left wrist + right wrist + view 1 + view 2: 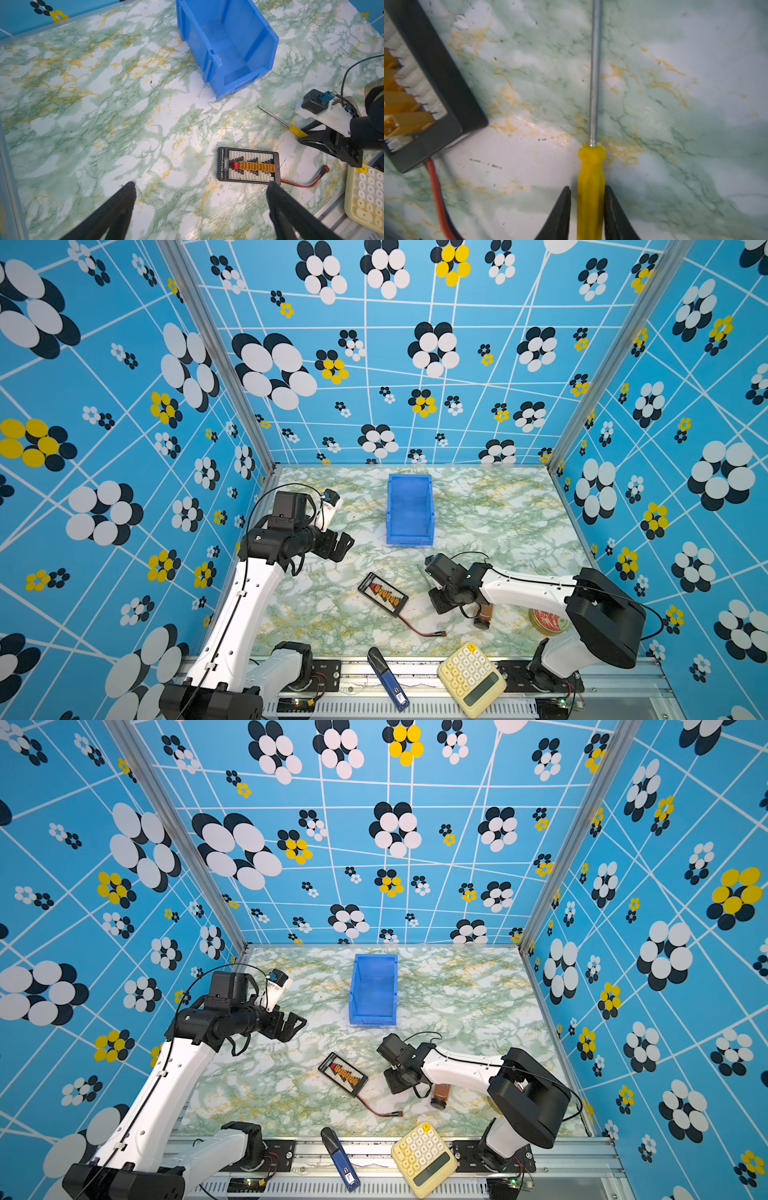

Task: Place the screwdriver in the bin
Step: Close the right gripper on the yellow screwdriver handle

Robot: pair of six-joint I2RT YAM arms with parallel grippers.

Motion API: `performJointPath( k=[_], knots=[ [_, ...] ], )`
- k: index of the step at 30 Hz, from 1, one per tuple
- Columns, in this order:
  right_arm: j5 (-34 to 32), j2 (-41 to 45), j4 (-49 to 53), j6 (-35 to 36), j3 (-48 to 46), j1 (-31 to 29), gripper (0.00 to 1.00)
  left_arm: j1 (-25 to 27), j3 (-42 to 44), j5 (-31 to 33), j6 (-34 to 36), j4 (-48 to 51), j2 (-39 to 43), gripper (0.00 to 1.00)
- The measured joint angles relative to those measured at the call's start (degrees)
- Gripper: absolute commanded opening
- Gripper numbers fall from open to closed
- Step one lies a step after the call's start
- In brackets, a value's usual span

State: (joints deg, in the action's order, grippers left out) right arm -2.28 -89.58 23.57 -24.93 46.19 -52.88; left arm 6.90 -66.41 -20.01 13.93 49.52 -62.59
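Note:
The screwdriver (591,176) lies flat on the marbled table, yellow handle toward my right gripper (588,189) and thin silver shaft (274,117) pointing toward the bin. The right gripper's fingers straddle the handle. One finger touches it and a narrow gap shows at the other. In a top view the right gripper (436,593) covers the handle. The blue bin (391,510) (354,990) (193,41) stands open and empty at the back middle. My left gripper (345,545) (200,185) hovers open at the left, holding nothing.
A black charging board (382,593) with red-black leads lies just left of the right gripper. A brown bottle (484,616) and a red-lidded tin (546,620) sit under the right arm. A yellow calculator (471,678) and a blue-black pen-like tool (388,680) lie at the front edge.

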Motion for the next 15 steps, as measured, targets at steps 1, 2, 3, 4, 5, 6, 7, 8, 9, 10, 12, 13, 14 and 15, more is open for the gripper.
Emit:
performJointPath(
  k=[1, 2, 3, 4, 5, 6, 7, 8, 9, 10, 12, 13, 14, 15],
  knots=[
    [-0.42, -0.22, 0.02, -0.02, 0.17, -0.07, 0.27, 0.0, 0.0, -0.02, -0.02, 0.0, 0.0, 0.99],
    [-0.85, -0.39, 0.02, -0.11, 0.35, -0.26, 0.27, 0.0, 0.0, -0.09, -0.15, 0.0, 0.0, 0.99],
    [-1.33, -0.55, 0.04, -0.2, 0.46, -0.39, 0.24, 0.0, 0.02, -0.17, -0.39, 0.0, 0.0, 0.99],
    [-1.81, -0.66, 0.02, -0.31, 0.5, -0.59, 0.23, 0.0, 0.02, -0.2, -0.44, 0.0, 0.0, 0.99],
    [-2.08, -0.72, 0.04, -0.42, 0.59, -0.7, 0.22, 0.0, 0.02, -0.2, -0.55, 0.0, 0.0, 0.99],
    [-2.27, -0.81, 0.02, -0.42, 0.66, -0.85, 0.22, 0.0, 0.02, -0.22, -0.66, 0.0, 0.0, 0.99],
    [-2.47, -0.9, 0.04, -0.44, 0.76, -1.01, 0.21, 0.0, 0.02, -0.22, -0.68, 0.0, 0.0, 0.99],
    [-2.78, -1.01, 0.04, -0.44, 0.85, -1.07, 0.21, 0.0, 0.02, -0.22, -0.7, 0.0, 0.0, 0.99],
    [-3.1, -1.09, 0.02, -0.42, 0.92, -1.25, 0.2, 0.0, 0.02, -0.24, -0.83, 0.0, 0.0, 0.99],
    [-3.28, -1.16, 0.04, -0.42, 1.01, -1.4, 0.19, 0.0, 0.02, -0.33, -0.85, 0.0, 0.0, 0.99],
    [-3.76, -1.36, 0.04, -0.42, 1.22, -1.73, 0.15, 0.0, 0.13, -0.48, -0.87, -0.02, 0.0, 0.99],
    [-4.0, -1.42, 0.02, -0.42, 1.25, -1.77, 0.15, 0.0, 0.2, -0.61, -0.87, -0.04, 0.0, 0.99],
    [-4.26, -1.46, 0.07, -0.42, 1.31, -1.88, 0.15, 0.0, 0.33, -0.66, -0.87, -0.09, 0.0, 0.99],
    [-4.48, -1.51, 0.04, -0.42, 1.33, -1.97, 0.14, 0.0, 0.35, -0.66, -0.87, -0.07, 0.0, 0.99]
  ],
)
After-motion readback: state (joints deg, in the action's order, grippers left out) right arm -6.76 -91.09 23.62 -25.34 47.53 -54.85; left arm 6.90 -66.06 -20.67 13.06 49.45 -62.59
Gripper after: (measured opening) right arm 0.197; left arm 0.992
